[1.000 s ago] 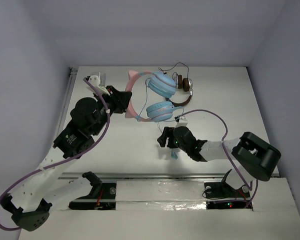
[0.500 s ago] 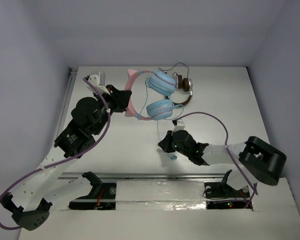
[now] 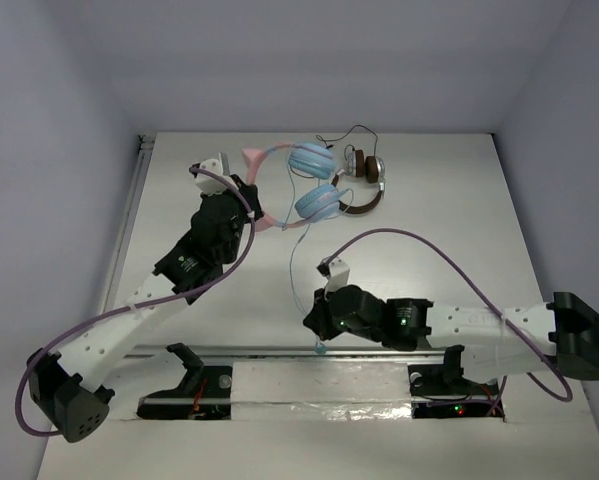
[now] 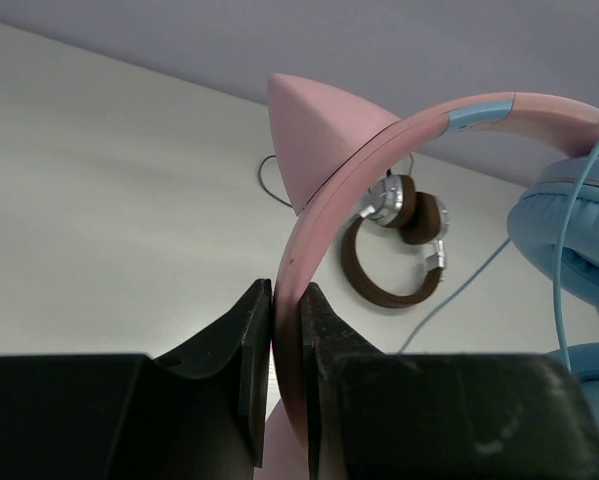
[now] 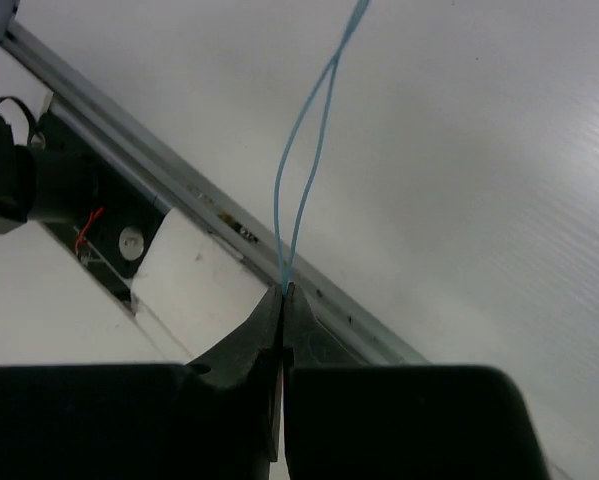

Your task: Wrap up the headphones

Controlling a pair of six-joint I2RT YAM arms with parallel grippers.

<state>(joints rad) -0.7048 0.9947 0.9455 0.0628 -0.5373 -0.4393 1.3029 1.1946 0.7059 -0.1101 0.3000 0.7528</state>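
Observation:
The headphones (image 3: 309, 160), with a pink cat-ear band and two light blue cups, are held up over the far middle of the table. My left gripper (image 3: 251, 203) is shut on the pink headband (image 4: 324, 200), which passes between the jaws (image 4: 287, 300). The thin blue cable (image 3: 291, 255) runs from the cups toward the near edge. Two strands of that cable (image 5: 314, 150) end in my right gripper (image 5: 284, 292), which is shut on them. In the top view the right gripper (image 3: 317, 328) is near the front rail.
Brown-and-silver headphones (image 3: 367, 185) with a black cable lie just right of the pink pair, also seen in the left wrist view (image 4: 399, 250). A metal rail (image 3: 269, 352) runs along the near edge, close under the right gripper (image 5: 179, 190). White walls stand behind and to both sides.
The right gripper shut on the blue cable and drew it toward the near rail. The left arm stretched out and shifted the headphones slightly toward the back.

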